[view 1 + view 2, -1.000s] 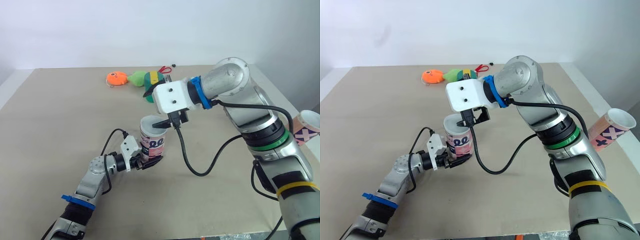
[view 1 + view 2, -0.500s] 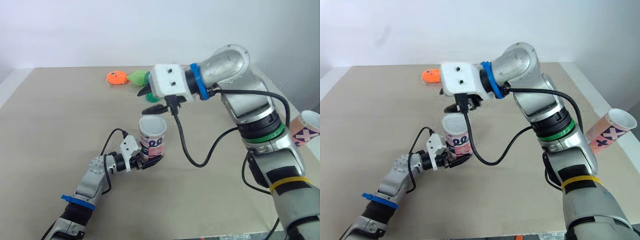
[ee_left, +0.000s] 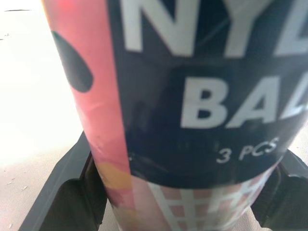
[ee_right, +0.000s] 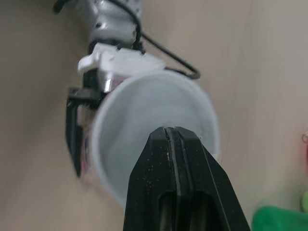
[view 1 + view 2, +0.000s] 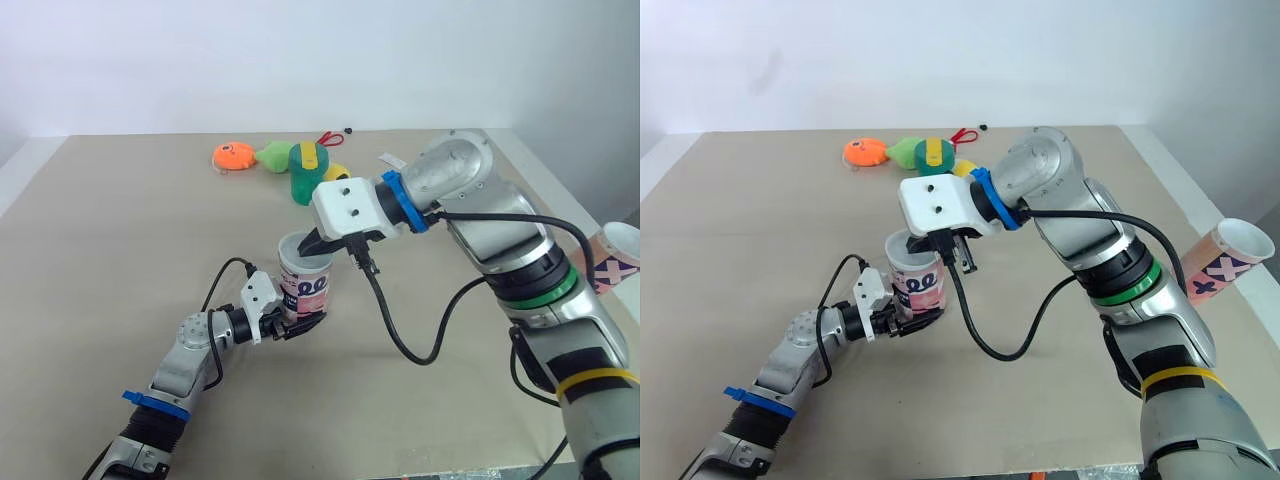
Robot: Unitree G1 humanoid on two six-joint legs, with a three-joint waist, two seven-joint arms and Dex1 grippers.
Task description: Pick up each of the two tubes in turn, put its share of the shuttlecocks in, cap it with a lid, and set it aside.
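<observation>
A pink and black tube [image 5: 305,287] stands upright on the table, its mouth open and pale inside; what lies in it I cannot tell. My left gripper [image 5: 291,325] is shut on its lower part, one finger [image 3: 62,192] on each side of the tube [image 3: 192,96]. My right gripper [image 5: 309,246] is shut with nothing in it, its tips [image 4: 173,134] over the middle of the tube's mouth [image 4: 154,125]. Orange [image 5: 233,156] and green [image 5: 306,172] plush toys lie at the back of the table. A second tube [image 5: 1225,254] lies tilted at the right edge.
A small red object [image 5: 329,139] lies behind the plush toys. The tan table [image 5: 110,250] stretches bare to the left and front. The black cable [image 5: 395,330] of my right arm hangs to the right of the held tube.
My right gripper moved a little down and across at the tube's mouth while closing, now shut. The left gripper and the tube stayed put.
</observation>
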